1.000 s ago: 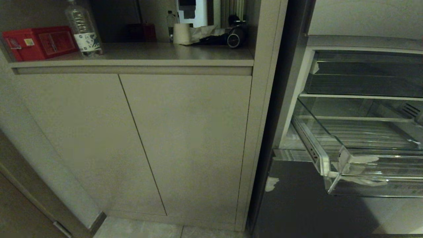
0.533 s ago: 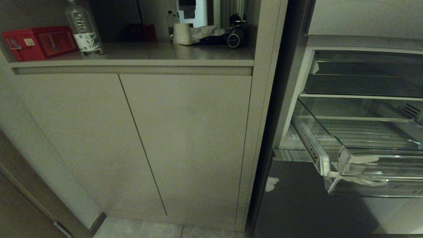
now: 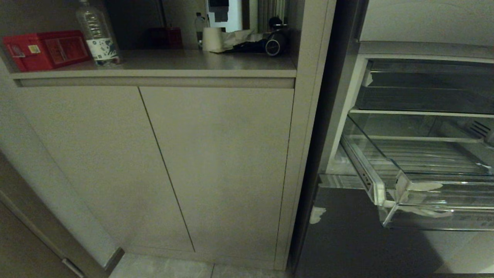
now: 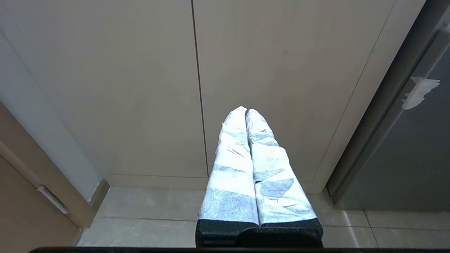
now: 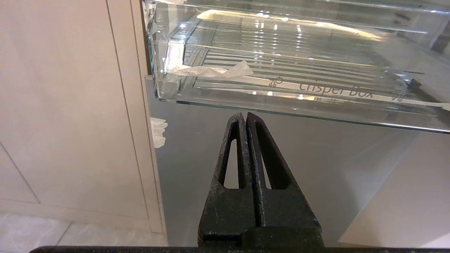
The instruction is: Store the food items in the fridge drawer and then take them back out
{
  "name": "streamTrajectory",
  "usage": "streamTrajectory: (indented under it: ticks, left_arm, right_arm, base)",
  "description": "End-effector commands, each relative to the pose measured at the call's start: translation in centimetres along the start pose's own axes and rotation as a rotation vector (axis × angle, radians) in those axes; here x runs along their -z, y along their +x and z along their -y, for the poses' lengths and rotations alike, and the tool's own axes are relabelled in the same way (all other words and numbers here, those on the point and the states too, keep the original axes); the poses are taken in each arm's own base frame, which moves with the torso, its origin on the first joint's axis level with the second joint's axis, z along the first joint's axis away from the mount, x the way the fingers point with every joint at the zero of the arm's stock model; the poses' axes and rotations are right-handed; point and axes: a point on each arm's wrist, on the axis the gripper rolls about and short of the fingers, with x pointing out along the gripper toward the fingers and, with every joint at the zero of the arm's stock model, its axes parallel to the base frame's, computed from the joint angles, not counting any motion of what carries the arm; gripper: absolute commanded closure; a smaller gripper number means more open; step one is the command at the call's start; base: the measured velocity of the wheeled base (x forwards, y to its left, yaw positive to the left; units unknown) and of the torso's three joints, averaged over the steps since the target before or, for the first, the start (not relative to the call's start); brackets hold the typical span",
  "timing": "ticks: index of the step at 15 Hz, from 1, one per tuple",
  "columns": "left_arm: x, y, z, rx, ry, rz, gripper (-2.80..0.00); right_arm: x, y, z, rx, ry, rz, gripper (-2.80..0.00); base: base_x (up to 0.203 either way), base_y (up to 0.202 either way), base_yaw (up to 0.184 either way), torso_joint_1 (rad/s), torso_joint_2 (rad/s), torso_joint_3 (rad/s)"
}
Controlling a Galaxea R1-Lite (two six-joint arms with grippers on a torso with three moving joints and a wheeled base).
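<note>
Below the drawer (image 5: 281,70), just under its lettered front lip, right gripper (image 5: 245,116) clenched on nothing, black fingers pressed flat together. Drawer pulled out of the fridge (image 3: 424,50), clear, ribbed floor bare in both views that show it; torn tape (image 5: 214,71) stuck at the near corner. No food visible anywhere, neither in the drawer nor on the counter (image 3: 173,61), where only a red box (image 3: 46,48), bottle (image 3: 97,33), paper roll (image 3: 212,38) and a hair dryer (image 3: 274,43) stand. Left gripper (image 4: 246,111) parked low, facing the cabinet doors (image 4: 197,88), wrapped fingers also shut and empty.

Likely step: either fetching the food for storing or finishing after the take-out; cannot tell which from these views. For doing it well: first locate the item, since none shows. Spread the right fingers before any approach. Come over the lip from above rather than from beneath, to avoid knocking the rim. Keep clear of the tape corner. Set a round lump down along the ribs so it cannot roll, and release only once it rests on the floor.
</note>
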Motion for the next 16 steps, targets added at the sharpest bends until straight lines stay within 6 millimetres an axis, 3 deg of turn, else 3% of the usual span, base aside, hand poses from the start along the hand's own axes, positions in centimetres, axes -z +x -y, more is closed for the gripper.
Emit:
streamTrajectory:
  ticks: [1,4,16]
  left_arm:
    - [0.00,0.01,0.00,0.000,0.000,0.000,0.00]
    - [0.00,0.01,0.00,0.000,0.000,0.000,0.00]
    - [0.00,0.01,0.00,0.000,0.000,0.000,0.00]
  right_arm:
    - [0.99,0.15,-0.08,-0.006,-0.004,-0.038,0.00]
    - [1.22,0.15,-0.11,-0.013,-0.013,-0.058,0.00]
    - [1.41,0.13,-0.12,-0.012,0.014,-0.079,0.00]
  base:
    - [0.000,0.000,0.000,0.000,0.00,0.000]
    - [0.001,0.003,-0.069,-0.002,0.00,0.003]
    - [0.000,0.008,-0.176,0.002,0.00,0.003]
